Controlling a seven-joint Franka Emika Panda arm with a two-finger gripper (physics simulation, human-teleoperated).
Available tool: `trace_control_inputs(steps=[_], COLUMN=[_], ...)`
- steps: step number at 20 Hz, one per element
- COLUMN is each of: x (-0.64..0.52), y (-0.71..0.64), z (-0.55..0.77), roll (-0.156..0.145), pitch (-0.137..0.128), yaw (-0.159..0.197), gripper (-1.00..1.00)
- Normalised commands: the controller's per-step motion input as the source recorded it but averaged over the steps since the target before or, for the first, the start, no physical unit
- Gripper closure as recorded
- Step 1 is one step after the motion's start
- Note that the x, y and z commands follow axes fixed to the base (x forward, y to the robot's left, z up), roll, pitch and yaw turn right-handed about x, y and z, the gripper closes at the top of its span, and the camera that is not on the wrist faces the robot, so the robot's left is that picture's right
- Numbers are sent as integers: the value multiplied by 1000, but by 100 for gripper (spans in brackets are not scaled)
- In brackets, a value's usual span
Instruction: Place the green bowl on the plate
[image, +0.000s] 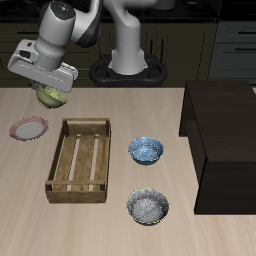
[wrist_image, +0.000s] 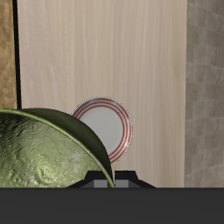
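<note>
From the exterior view, a pale wood table (image: 150, 110) fronts dark cabinets; the fingers (image: 50, 93) grip the green bowl (image: 52, 97) aloft, behind the plate (image: 28, 128). At the wrist, the bowl (wrist_image: 44, 149) hangs above the table beside the plate (wrist_image: 109, 127).

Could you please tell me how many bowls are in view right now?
3. The green bowl is held in the gripper above the table, near the plate. Two blue-grey bowls stand beside the wooden tray: one farther back, one nearer the front edge.
</note>
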Motion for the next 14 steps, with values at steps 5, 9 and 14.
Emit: trace_control_inputs(steps=[5, 9, 14], x=[56, 86, 21], y=[-50, -47, -112], z=[-424, -198, -281], roll=[-15, -31, -33], pitch=[35, 15, 33], yaw=[4, -12, -11], gripper=[100, 100, 100])
